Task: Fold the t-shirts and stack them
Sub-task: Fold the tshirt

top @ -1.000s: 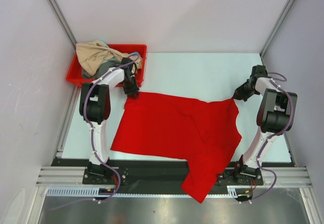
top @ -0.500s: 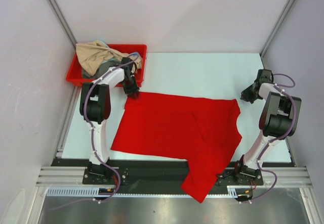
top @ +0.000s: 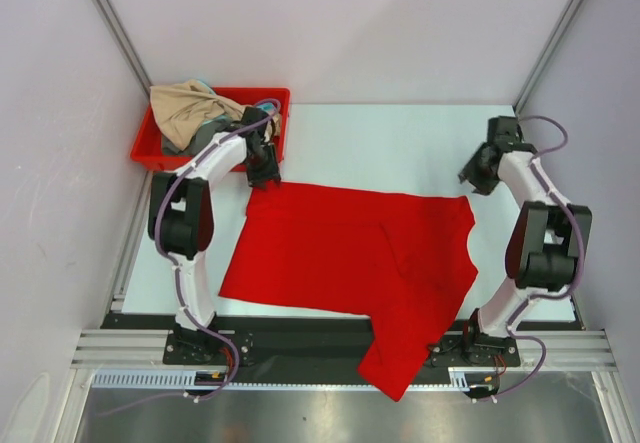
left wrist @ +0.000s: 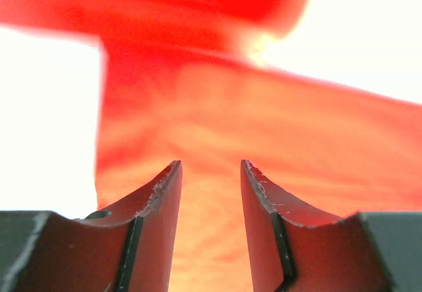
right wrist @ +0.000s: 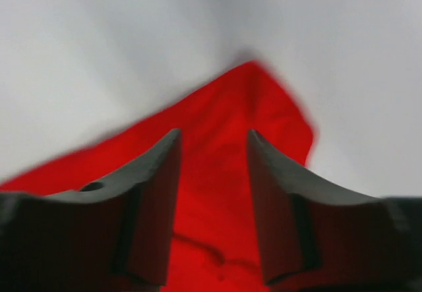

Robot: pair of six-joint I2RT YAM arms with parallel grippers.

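The red t-shirt (top: 360,258) lies spread across the middle of the table (top: 400,143), its far edge running from near the far-left corner toward the right side, while 1 sleeve or hem end droops over the near edge between the 2 arm bases. In the far-left corner sits a red tray (top: 145,151) holding the other t-shirts (top: 190,113), a beige one on top with grey and a bit of light blue showing under it.

The left gripper (top: 262,171) hovers at the shirt's far-left corner, right beside the tray; its wrist view shows the jaws parted with only red cloth below them, nothing pinched. The right gripper (top: 478,177) stands just off the shirt's far-right corner, jaws likewise apart and empty, the cloth's tip lying on the table in front of them.

This is thin, limp fabric: light, but it will sag, wrinkle and drag along the table rather than hold a shape. I would say the best holds are the 2 far corners, pinched right at the hem so only 1 layer bunches, and both lifted together to keep the fold straight.
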